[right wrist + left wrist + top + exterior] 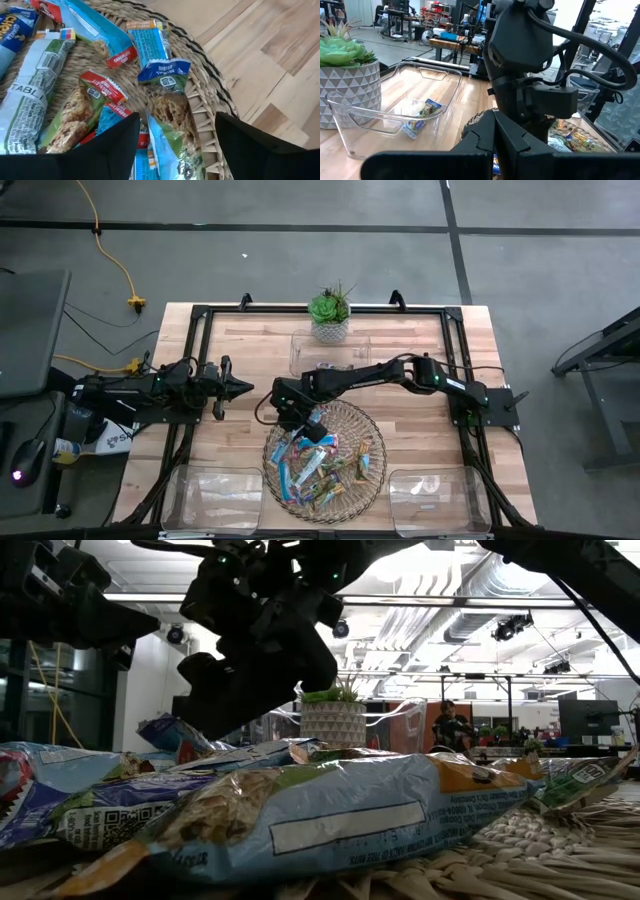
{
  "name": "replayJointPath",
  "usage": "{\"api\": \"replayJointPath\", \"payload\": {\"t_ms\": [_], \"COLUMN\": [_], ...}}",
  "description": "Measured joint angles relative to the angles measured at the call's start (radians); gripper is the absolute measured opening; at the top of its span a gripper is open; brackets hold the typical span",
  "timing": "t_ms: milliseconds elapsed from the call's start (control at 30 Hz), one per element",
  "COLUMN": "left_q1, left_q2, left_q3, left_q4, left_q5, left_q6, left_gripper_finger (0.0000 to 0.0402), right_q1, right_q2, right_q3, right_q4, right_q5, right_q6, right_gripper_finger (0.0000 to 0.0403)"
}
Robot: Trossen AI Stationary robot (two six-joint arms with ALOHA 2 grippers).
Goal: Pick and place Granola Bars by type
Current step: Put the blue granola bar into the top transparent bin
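Granola bars [318, 465] heaped in round wicker tray [372, 430] at centre of wooden bench [245, 350]; one more bar [422, 114] lies in clear bin [395, 120] beside potted succulent [330, 313]. Right tool [300, 418] over the tray's far edge, fingers spread wide, holding nothing, poised above a blue-wrapped bar [160, 55]. Left tool [240, 388] near the bench's left side, off the tray; whether open or closed, cannot tell.
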Motion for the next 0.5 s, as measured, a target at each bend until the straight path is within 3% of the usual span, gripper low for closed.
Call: {"api": "replayJointPath", "payload": {"t_ms": [500], "left_q1": [0.0], "left_q2": [0.0], "left_q3": [0.0], "left_q4": [0.0], "left_q5": [0.0], "left_q6": [0.0], "left_gripper_finger": [0.0001], "right_q1": [-0.003], "right_q2": [0.0], "right_q3": [0.0], "right_q4": [-0.003], "right_q5": [0.004], "right_q6": [0.001], "right_gripper_finger": [0.0239]}}
